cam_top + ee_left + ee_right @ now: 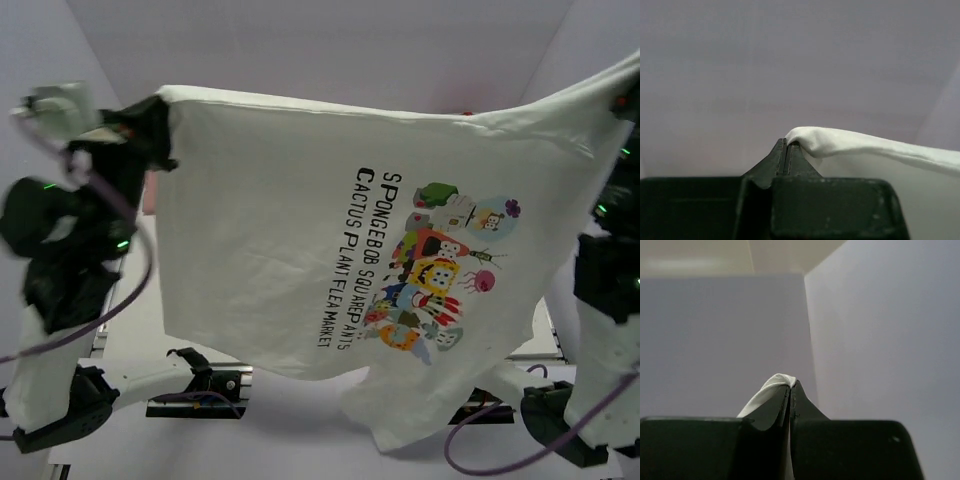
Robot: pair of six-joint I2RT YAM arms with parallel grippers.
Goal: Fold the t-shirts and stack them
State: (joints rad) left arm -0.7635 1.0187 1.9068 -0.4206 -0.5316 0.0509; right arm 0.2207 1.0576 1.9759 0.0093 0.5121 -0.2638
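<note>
Nearest to me hangs the white cartoon-print t-shirt [300,250], spread in the air; my left gripper [786,144] and right gripper [791,384] each pinch one upper corner. Spreading step, I think; next, lower it flat.

We are looking into a robotics lab test cell: plain pale walls [300,40] are boxing in a white table [290,425]. A left arm [55,270] and a right arm [610,360] are standing bolted at its near edge, and purple cables [110,315] are trailing from them.
</note>
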